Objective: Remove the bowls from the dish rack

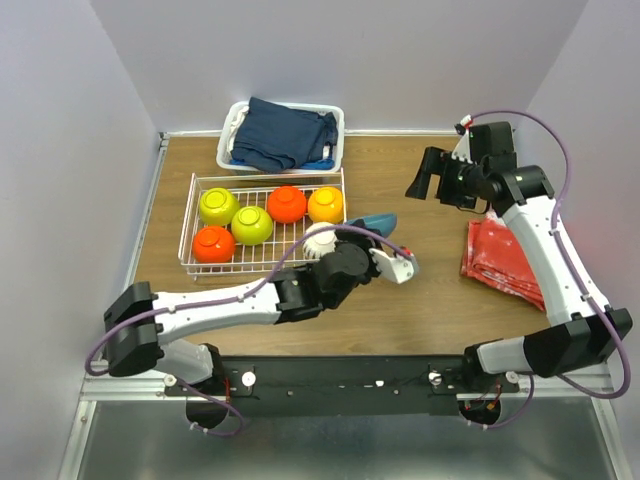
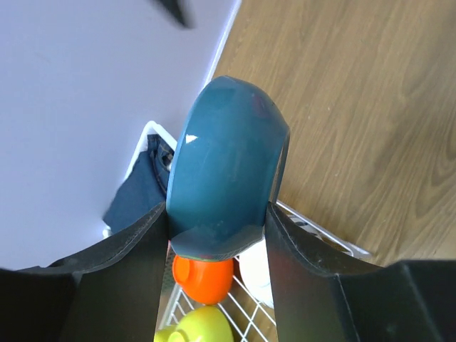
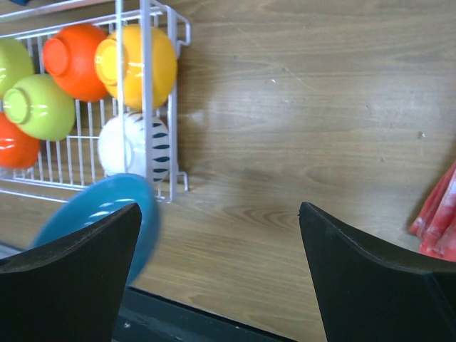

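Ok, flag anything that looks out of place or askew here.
Only the blue bowl stands out: it is tipped on edge, clamped in the left gripper by the right end of the dish rack, not resting inside it. Nothing looks spilled or broken.

A robot lab test cell, not a home, is indicated: a wood-look table is boxed in on 3 sides by bare pale walls, w/ a left arm & right arm bolted to a black base plate on an alu. rail. Purple cables are left exposed. Household props, e.g. a dish rack & laundry basket, are staged on the tabletop.
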Controlling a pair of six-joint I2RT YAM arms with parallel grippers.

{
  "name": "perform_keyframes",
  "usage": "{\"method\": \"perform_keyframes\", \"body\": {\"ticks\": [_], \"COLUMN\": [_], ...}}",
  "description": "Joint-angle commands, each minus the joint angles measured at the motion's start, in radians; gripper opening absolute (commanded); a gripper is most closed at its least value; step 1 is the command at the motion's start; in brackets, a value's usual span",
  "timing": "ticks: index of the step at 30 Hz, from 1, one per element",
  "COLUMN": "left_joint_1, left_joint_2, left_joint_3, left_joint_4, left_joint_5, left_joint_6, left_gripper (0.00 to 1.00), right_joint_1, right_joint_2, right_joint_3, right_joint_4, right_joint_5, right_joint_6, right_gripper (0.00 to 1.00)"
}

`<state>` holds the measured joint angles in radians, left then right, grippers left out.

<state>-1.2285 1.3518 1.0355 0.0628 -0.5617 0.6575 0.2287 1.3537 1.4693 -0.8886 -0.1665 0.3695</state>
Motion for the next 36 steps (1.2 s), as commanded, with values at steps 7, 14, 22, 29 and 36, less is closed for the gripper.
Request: {"method": "perform_keyframes", "body": {"ticks": [7, 14, 22, 29, 36], "left_joint_1": [-0.051, -0.062, -0.081, -0.092, -0.094], "left_joint_2": [0.167, 0.26, 0.36, 0.405, 0.426], "left_joint_3": [0.008, -0.014, -0.028, -0.046, -0.046], "left_joint_4": [0.267, 0.365, 0.491, 0.566, 0.554], "left_joint_5": [-0.101, -0.131, -0.182, -0.216, -0.219], "left_joint_6": [0.269, 0.375, 0.442, 0.485, 0.485], "left_gripper": [0.0, 0.0, 0.0, 0.0, 0.0], "right_joint_1": [0.0, 0.001, 0.04, 0.078, 0.103], "right_joint_2": [0.165, 0.209, 0.286, 0.355, 0.4], "right_joint_3": [0.197, 0.168, 0.152, 0.152, 0.144], "right_joint_4": [-0.254, -0.309, -0.335, -0.354, -0.369], "right_joint_5": [-0.158, -0.14, -0.082, -0.016, 0.025], "right_joint_6": [-0.056, -0.073, -0.093, -0.104, -0.116], "right_gripper": [1.0, 0.93, 0.89, 0.82, 0.71]}}
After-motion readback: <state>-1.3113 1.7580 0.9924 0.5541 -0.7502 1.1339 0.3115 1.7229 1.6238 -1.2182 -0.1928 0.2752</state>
